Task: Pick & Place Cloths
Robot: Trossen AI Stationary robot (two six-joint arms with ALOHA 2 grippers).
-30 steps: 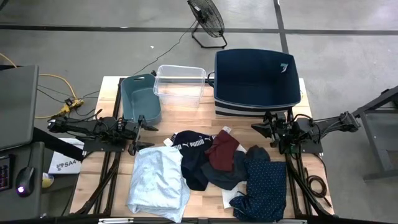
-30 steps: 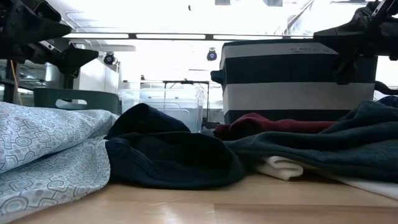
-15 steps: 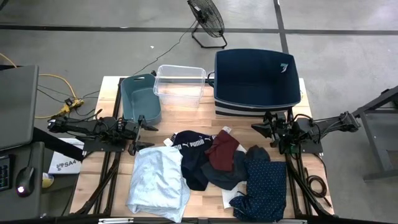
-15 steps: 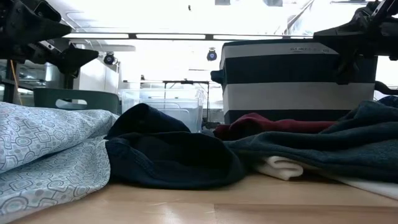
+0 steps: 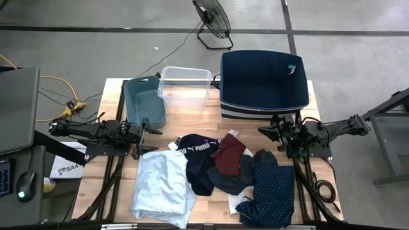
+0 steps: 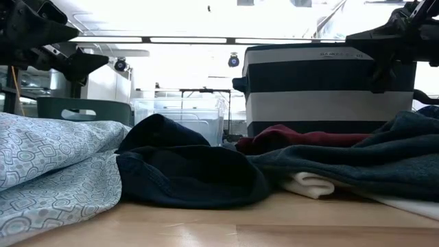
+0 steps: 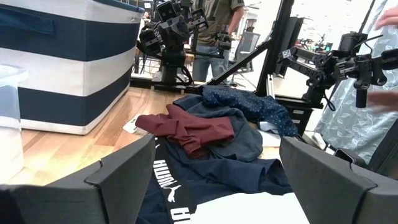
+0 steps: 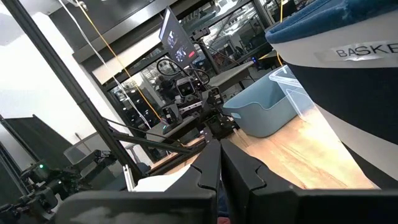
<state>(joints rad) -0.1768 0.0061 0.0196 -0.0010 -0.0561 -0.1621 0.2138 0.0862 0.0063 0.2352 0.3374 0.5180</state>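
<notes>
Cloths [image 5: 217, 176] sprawl crosswise; left gripper [image 5: 148, 139] gapes, right gripper [image 5: 273, 133] pinched together.

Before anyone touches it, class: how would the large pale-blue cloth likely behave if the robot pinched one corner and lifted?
The pale-blue cloth lies in soft folds, so it would probably droop and unfold rather than hold shape. It is the largest piece, so a corner lift likely leaves much dragging. Its edge meets the black PUMA cloth, which might shift with it.
</notes>
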